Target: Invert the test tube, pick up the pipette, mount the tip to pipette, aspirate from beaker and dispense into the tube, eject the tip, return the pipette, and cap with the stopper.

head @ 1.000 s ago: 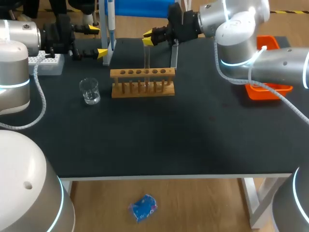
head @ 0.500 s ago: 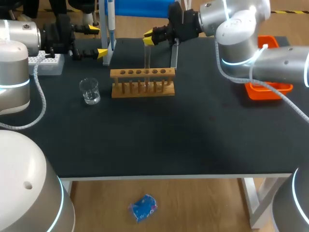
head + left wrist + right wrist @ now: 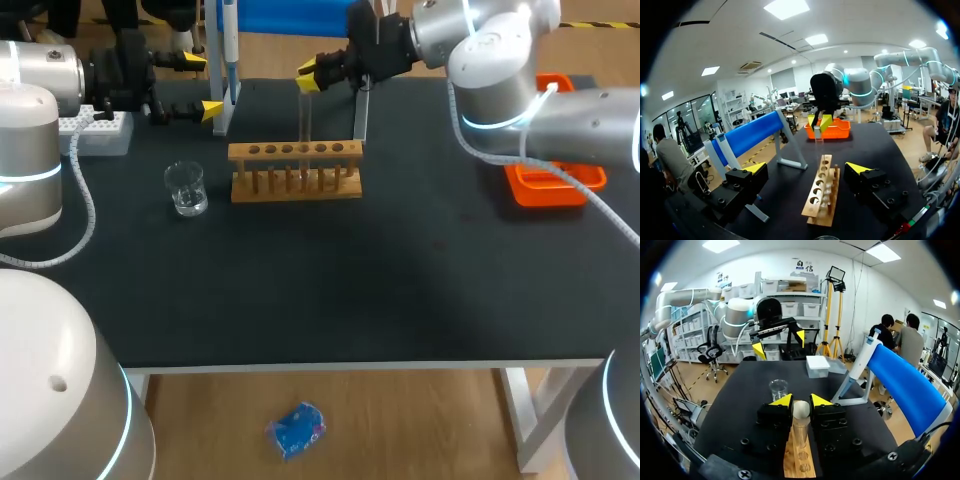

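Jaws of the right gripper [image 3: 306,79] grasp the test tube [image 3: 304,115] upright over the wooden rack [image 3: 295,170], upper middle. Left gripper [image 3: 203,84], upper left, gapes empty. Inverting seems underway; next, seat it mouth-up in a hole.

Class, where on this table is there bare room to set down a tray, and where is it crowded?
Bare: the table's wide front, from the wooden rack and beaker to the near edge; also between rack and orange tray. Crowded: the far edge, with tip box, pipette stand, left end effector and right end effector.
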